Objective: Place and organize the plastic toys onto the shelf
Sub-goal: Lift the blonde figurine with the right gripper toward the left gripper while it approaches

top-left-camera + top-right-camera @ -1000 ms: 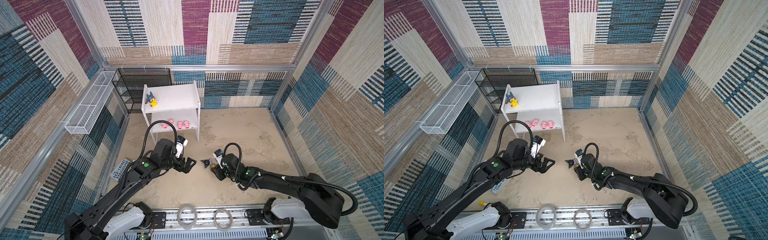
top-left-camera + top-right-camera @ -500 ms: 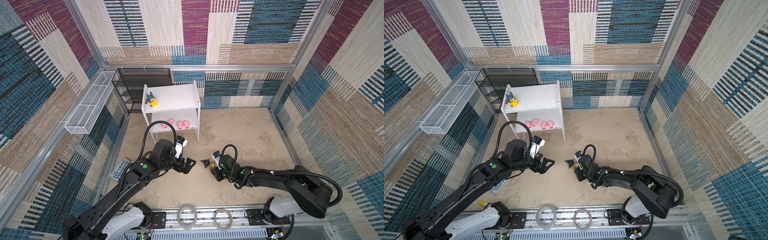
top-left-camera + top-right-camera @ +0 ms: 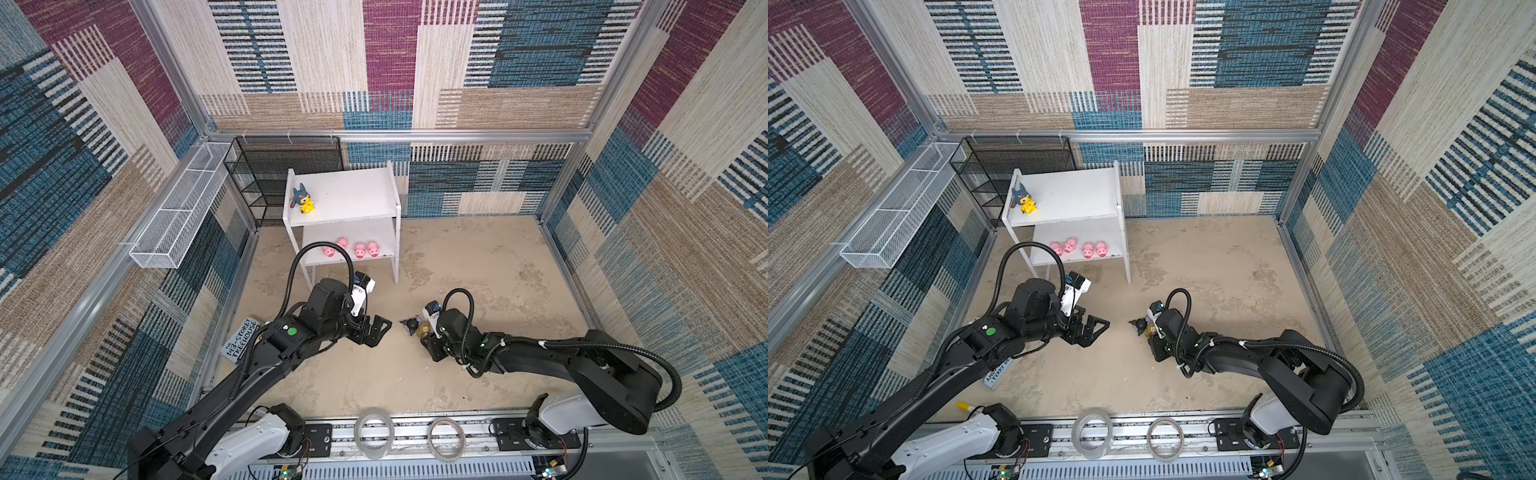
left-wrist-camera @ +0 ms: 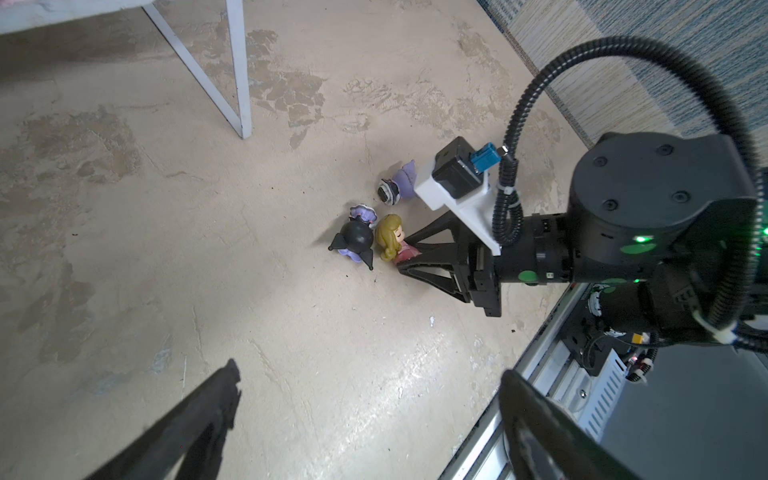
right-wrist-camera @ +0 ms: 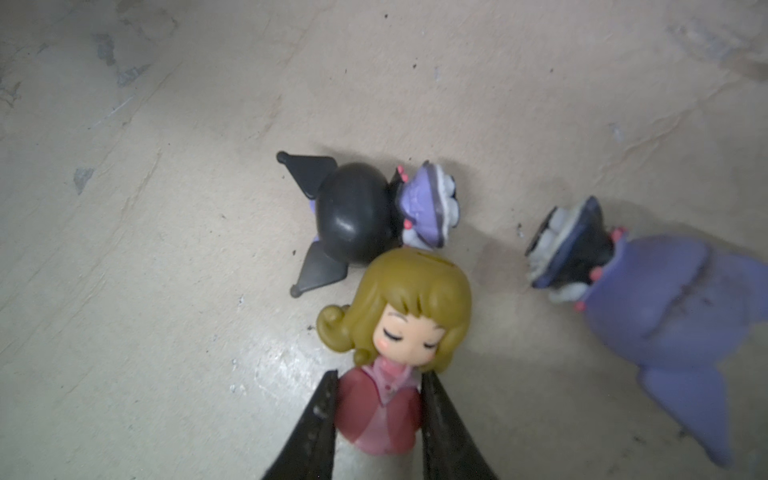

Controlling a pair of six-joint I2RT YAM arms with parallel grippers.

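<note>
The blond doll (image 5: 399,324) in a pink dress lies on the floor, and my right gripper (image 5: 379,376) is shut on its dress, a finger pressing each side. Its head touches a black-and-purple figure (image 5: 357,216); a second one (image 5: 623,282) lies apart beside them. The left wrist view shows the same doll (image 4: 388,241) between the right gripper's fingers. My left gripper (image 3: 384,328) hangs open and holds nothing, a short way left of the group. On the white shelf (image 3: 345,195), several pink pigs (image 3: 353,249) stand on the lower tier and a yellow figure with a blue hood (image 3: 303,199) on the top board.
A black mesh rack (image 3: 282,174) stands behind the shelf, with a white wire basket (image 3: 178,216) on the left wall. A paperback book (image 3: 243,343) lies under my left arm, and a yellow tube (image 3: 963,405) near its base. Two tape rolls (image 3: 374,432) sit on the front rail.
The right gripper's jaws have closed in onto the blond doll's dress. The left arm has stayed still and open.
</note>
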